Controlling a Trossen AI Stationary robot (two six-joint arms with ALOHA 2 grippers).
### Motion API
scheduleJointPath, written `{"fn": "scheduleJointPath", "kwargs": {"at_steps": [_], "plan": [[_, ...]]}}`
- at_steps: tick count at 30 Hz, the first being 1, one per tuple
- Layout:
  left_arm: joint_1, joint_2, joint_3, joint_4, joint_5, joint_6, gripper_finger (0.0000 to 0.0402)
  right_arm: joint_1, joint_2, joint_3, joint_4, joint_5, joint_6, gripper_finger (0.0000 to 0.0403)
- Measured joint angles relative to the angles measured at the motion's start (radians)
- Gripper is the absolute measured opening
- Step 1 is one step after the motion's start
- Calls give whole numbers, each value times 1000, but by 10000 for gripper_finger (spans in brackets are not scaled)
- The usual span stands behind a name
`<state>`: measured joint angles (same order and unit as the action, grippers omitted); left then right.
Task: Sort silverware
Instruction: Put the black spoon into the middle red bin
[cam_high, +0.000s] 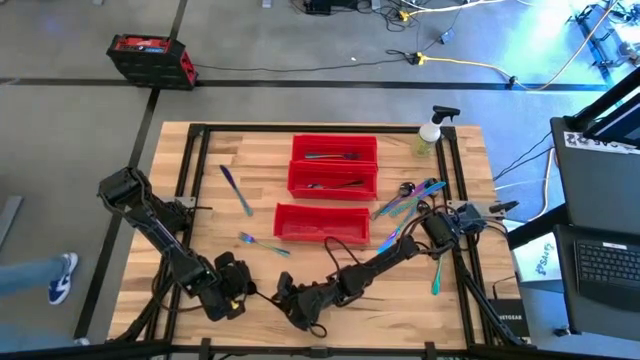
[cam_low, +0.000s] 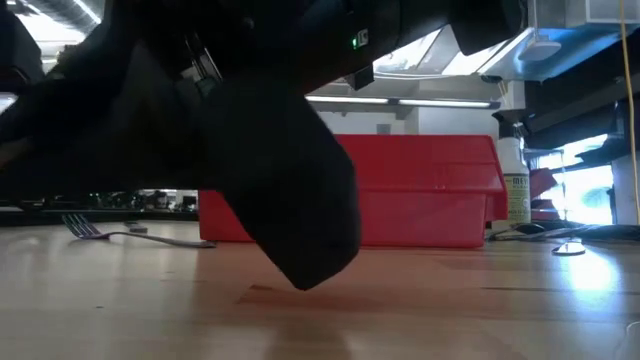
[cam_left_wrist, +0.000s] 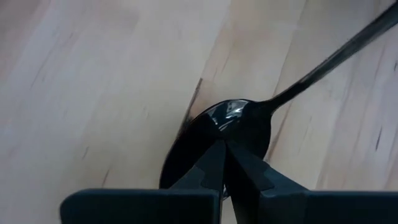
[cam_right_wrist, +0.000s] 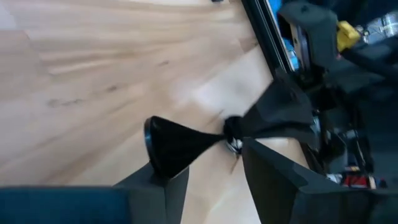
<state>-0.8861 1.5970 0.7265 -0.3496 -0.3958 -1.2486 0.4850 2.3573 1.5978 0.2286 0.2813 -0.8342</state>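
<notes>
Wood is what I see most of — a pale butcher-block surface (cam_high: 200, 200) carrying everything, with both dark arms folded low along its near edge.

Three long red bins (cam_high: 334, 150) sit mid-surface; the far two touch, each with a few dark pieces inside, and the near one (cam_high: 322, 223) lies slightly apart and angled. A clear spray bottle (cam_high: 430, 135) stands at the far right corner.

My left arm reaches in from the left, and its end effector (cam_left_wrist: 225, 149) is down at the near middle of the surface. From the left wrist view I read its fingers as clenched on the bowl of a dark spoon (cam_left_wrist: 249, 121), whose handle runs away across the wood. My right arm bends from the right side toward the same spot; its end effector (cam_right_wrist: 214, 146) shows fingers spread apart with the dark spoon between them, pointed at the other arm's tip just beside it.

The rest of the silverware is scattered: an iridescent cluster (cam_high: 408, 198) just right of the bins, a teal piece (cam_high: 436, 278) near the right edge, a blue-purple knife (cam_high: 236, 190) left of the bins, and a fork (cam_high: 262, 244) — tines toward the left — near the angled bin.
</notes>
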Motion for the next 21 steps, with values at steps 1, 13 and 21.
{"fn": "scheduleJointPath", "kwargs": {"at_steps": [1, 13, 21], "plan": [[3, 0, 0, 0, 0, 2, 0, 0, 0, 0, 0, -5, 0, 131], [27, 0, 0, 0, 0, 27, 0, -1, 0, 0, 2, -40, 93, 131], [53, 0, 0, 7, 0, 56, 0, 0, 0, 0, 2, -49, 96, 104]]}}
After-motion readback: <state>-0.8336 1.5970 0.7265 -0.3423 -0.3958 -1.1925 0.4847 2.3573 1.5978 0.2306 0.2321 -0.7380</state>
